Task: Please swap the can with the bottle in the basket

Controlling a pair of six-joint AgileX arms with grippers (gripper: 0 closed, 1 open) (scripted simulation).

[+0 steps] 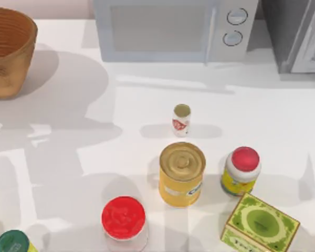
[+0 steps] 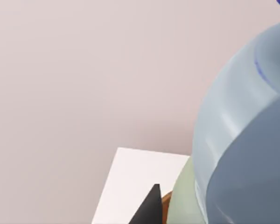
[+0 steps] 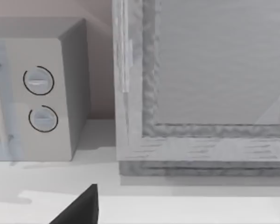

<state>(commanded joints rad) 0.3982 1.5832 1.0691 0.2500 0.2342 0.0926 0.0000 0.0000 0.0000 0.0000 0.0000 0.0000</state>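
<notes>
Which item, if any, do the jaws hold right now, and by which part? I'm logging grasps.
The left jaws hold the bottle; the can stands free on the table, away from the basket. By which part cannot be told.

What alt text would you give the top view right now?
White table seen from above: a yellow-labelled can stands centre, a tiny white bottle just behind it, and a brown wicker basket at far left. A microwave lines the back; red-lidded jars and a green box sit in front.

No lettering is legible; the can (image 1: 181,174) label print stays unreadable.
</notes>
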